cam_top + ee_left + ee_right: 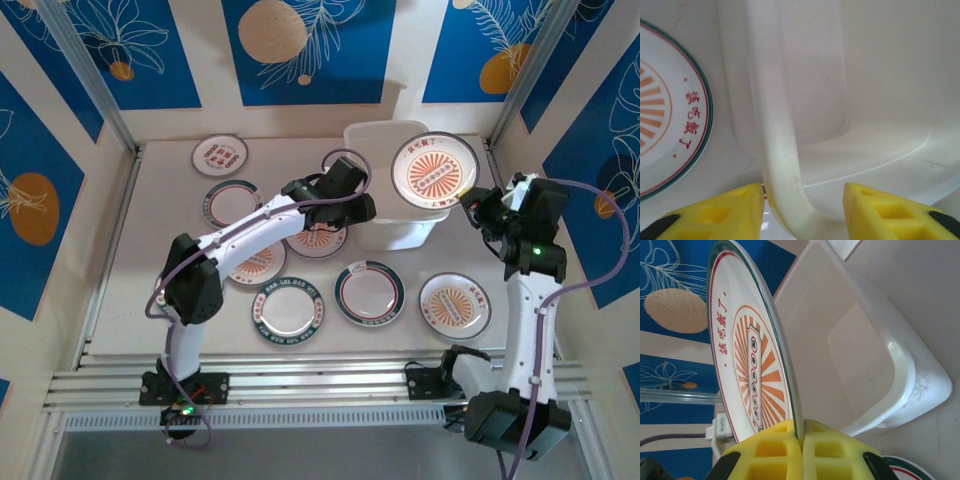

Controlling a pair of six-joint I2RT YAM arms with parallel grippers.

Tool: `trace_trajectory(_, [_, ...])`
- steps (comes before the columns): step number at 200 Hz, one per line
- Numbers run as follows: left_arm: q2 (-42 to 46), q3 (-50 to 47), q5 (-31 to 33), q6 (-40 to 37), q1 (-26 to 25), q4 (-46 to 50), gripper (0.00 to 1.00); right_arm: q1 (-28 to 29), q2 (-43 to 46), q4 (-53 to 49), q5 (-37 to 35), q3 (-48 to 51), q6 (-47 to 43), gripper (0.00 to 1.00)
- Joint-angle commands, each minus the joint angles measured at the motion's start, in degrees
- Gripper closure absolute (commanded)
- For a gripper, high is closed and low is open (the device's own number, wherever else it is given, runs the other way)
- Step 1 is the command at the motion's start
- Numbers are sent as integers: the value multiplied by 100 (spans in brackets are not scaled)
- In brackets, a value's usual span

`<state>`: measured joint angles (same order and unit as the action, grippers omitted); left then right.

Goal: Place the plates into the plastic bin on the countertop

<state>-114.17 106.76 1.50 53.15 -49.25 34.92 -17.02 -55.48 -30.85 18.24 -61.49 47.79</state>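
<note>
**Handling.** The plates (pixel 369 293) are judged to be rigid, glazed and brittle. They look light enough for one gripper, slippery on the glaze, and liable to chip if dropped against each other or into the plastic bin (pixel 385 238). The raised rim is judged the only practical hold, since a plate lying flat offers no other edge. The bin is judged light and somewhat flexible, so it may shift when loaded.

**Current state.** The right gripper (pixel 801 434) is clamped on the rim of the held plate (pixel 747 365). This plate is carried tilted over the right part of the bin's open top. The left gripper (pixel 802 192) is parted, with one finger on each side of the bin's near rim, and no firm clamp on the rim can be seen.

**Appearance.** The held plate is round and white. A green line and a red line run around its rim, with red characters and an orange sunburst centre inside them. Eight further plates lie flat on the countertop (pixel 150 200), to the left of the bin and in front of it. Some are banded in dark green and others have orange centres. The bin is white, translucent and rectangular, with rounded corners and a lipped rim.
</note>
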Motion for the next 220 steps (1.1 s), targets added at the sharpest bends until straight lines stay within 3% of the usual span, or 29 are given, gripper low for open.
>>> trace_trajectory(1, [378,-44,67,-390,-15,-200,46,373,-226,112,-527,-502,236,100])
trace_trajectory(20, [634,-254,367,-854,-7,-330,39,742,-544,79,-877,-709,407,100])
trace_trajectory(80, [1784,-1390,678,-2164,547,-924,36,1660,-1430,147,-2377,-1231,1101,100])
trace_trajectory(143, [2394,-2131,-681,-2652,2209,-920,32,2535,-2771,-268,-3813,-2175,2192,100])
trace_trajectory(173, [2561,-2365,-848,-3086,2617,-819,30,2690,-3532,-387,-3924,-2722,2564,100])
trace_trajectory(220, [2763,-2877,-962,-2977,3062,-963,30,3105,-4452,-995,-4668,-3553,2911,100])
